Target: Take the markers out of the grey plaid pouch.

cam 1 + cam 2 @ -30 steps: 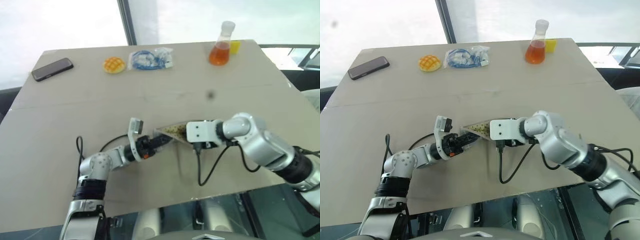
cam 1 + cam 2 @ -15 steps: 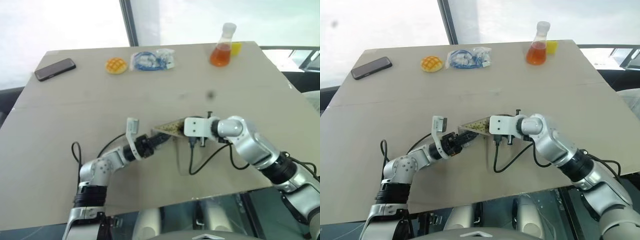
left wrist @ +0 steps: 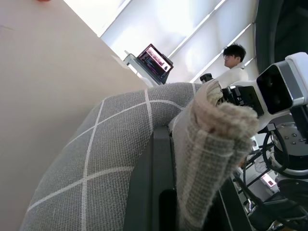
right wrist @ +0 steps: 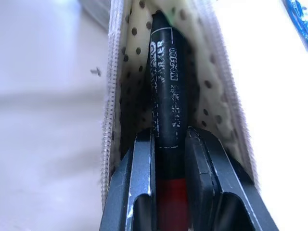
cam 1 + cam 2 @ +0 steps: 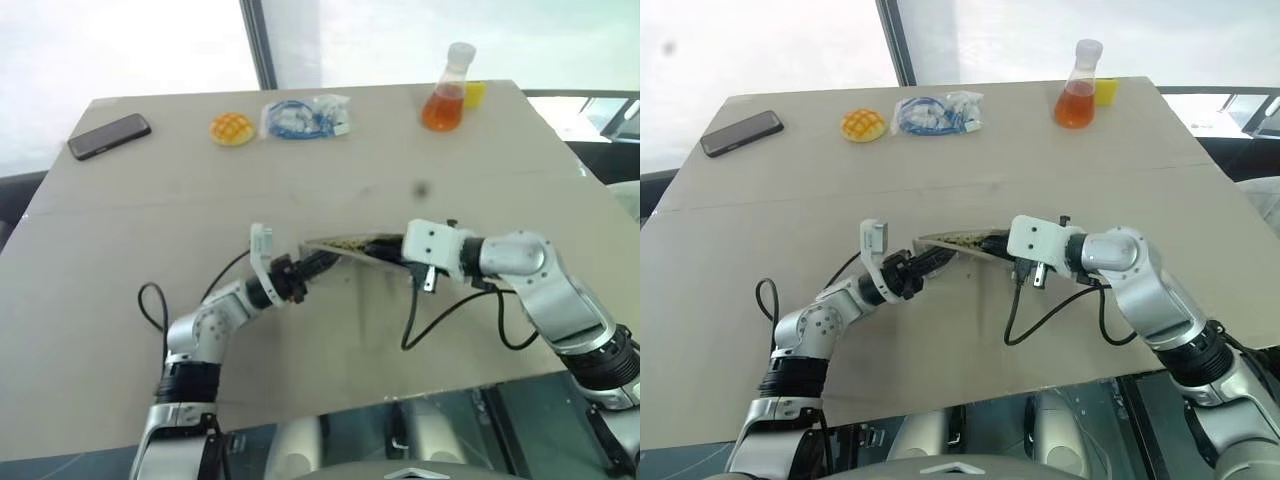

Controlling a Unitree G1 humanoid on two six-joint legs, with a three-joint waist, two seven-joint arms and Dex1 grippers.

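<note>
Pouch (image 5: 345, 248), grey plaid w/ pale grid lines, is held up off the surface (image 5: 330, 170) between both arms, approx. mid-width and nearer the front edge than the rear. Lining inside is yellowish w/ dark dots.

Left gripper (image 5: 318, 266): fingers closed on one end of the pouch; in left wrist view the cloth (image 3: 120, 159) is bunched and folded over the black fingers (image 3: 159, 192).

Right gripper (image 4: 168, 144): fingers reach into the open mouth of the pouch and are clamped on a marker (image 4: 166, 96). Marker body is black w/ white print, red section just behind the fingers; most of it lies inside the pouch, along the lining. A bit of green shows at the far end of the marker, deeper in the pouch; what it belongs to cannot be told.

Other items on the surface, all along the rear edge and well apart from the pouch:
- phone (image 5: 106, 137), rear left corner
- yellow bun-like item (image 5: 231, 129), beside clear bag w/ blue cable (image 5: 303, 117)
- flask w/ orange liquid (image 5: 445, 90), touching or just beside a small yellow item (image 5: 472, 95), toward rear right corner

Person (image 3: 236, 60) seen in background of left wrist view, near a laptop (image 3: 154, 60).
</note>
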